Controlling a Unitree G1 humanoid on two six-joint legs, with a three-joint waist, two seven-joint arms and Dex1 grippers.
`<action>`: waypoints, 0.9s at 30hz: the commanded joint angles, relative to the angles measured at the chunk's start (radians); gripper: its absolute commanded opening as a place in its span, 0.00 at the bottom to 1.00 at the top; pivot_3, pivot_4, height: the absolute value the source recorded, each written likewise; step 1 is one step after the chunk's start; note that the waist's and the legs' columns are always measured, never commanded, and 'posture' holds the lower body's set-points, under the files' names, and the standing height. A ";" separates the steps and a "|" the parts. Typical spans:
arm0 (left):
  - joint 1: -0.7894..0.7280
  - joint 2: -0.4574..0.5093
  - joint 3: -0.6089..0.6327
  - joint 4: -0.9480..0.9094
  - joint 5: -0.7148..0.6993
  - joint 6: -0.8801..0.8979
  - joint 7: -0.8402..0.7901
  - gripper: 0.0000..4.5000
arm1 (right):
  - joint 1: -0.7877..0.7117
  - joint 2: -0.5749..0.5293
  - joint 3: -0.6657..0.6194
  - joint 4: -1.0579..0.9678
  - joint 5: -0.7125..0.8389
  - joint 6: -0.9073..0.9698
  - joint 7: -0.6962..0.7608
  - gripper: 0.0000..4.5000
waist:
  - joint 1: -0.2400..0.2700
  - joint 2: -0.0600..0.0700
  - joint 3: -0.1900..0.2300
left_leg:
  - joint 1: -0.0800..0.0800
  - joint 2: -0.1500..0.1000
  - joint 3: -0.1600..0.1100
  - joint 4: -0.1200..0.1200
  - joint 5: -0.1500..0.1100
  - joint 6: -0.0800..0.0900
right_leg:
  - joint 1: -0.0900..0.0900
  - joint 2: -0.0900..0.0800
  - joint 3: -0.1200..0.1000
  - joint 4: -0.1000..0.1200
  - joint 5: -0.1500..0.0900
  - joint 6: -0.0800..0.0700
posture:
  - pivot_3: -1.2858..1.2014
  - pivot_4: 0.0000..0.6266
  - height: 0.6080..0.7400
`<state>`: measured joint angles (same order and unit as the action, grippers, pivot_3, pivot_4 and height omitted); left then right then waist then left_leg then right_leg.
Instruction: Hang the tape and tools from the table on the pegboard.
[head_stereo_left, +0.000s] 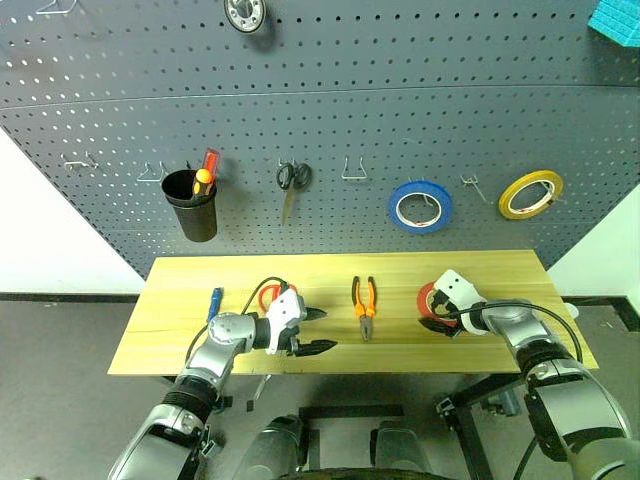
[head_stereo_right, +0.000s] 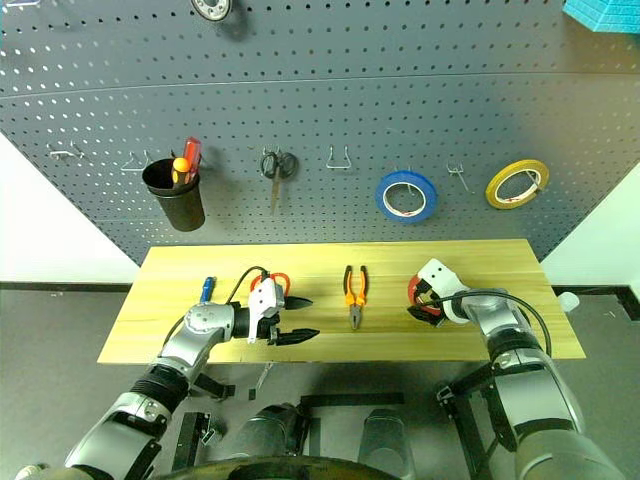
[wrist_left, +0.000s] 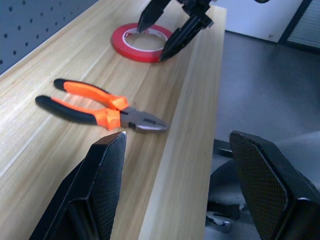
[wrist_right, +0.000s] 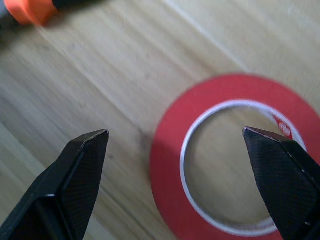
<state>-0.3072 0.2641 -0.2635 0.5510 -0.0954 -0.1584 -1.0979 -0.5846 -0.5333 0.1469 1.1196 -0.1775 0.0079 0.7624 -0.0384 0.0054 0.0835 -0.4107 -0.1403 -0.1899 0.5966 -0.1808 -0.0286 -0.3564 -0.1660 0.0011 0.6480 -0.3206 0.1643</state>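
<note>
Red tape (wrist_right: 235, 165) lies flat on the table (head_stereo_left: 500, 270), right end. Right gripper (head_stereo_left: 440, 322) hangs just above it, jaws wide apart, one finger over the ring's hole. Left gripper (head_stereo_left: 318, 331) gapes empty, pliers (head_stereo_left: 364, 303) nearby.

Head cameras look down over the table (head_stereo_left: 180, 290) at the pegboard (head_stereo_left: 330, 120); the right wrist camera sits low, close, both wrist cameras sharing the red tape (wrist_right: 235, 150).
</note>
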 joint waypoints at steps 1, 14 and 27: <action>-0.001 0.000 -0.003 -0.015 0.002 -0.009 0.000 0.76 | -0.056 0.012 0.017 0.045 -0.031 0.039 -0.043 1.00 | -0.007 0.000 0.000 | 0.000 0.000 0.000 0.000 0.000 0.000 | 0.000 0.000 0.000 0.000 0.000 0.000 | 0.50 0.06 0.91; 0.043 0.019 0.024 -0.053 -0.019 -0.001 0.014 0.77 | -0.082 0.036 0.081 0.117 -0.101 0.077 -0.050 0.79 | -0.031 -0.001 -0.001 | 0.003 0.000 -0.002 0.000 0.001 -0.001 | 0.003 0.000 0.000 0.001 0.000 0.001 | 0.50 0.07 0.91; 0.059 0.023 0.027 -0.070 -0.020 0.001 0.022 0.77 | -0.076 0.042 0.062 0.117 -0.070 0.136 0.038 0.15 | -0.031 -0.001 -0.001 | 0.003 0.000 -0.003 0.001 0.002 -0.002 | 0.003 0.001 0.000 0.001 0.001 0.001 | 0.50 0.08 0.91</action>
<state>-0.2479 0.2789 -0.2526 0.5102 -0.0990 -0.1552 -1.0783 -0.6712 -0.4914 0.2151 1.2310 -0.2551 0.1372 0.7797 -0.0696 0.0039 0.0822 -0.4077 -0.1405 -0.1927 0.5974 -0.1793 -0.0308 -0.3534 -0.1654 0.0009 0.6494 -0.3199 0.1649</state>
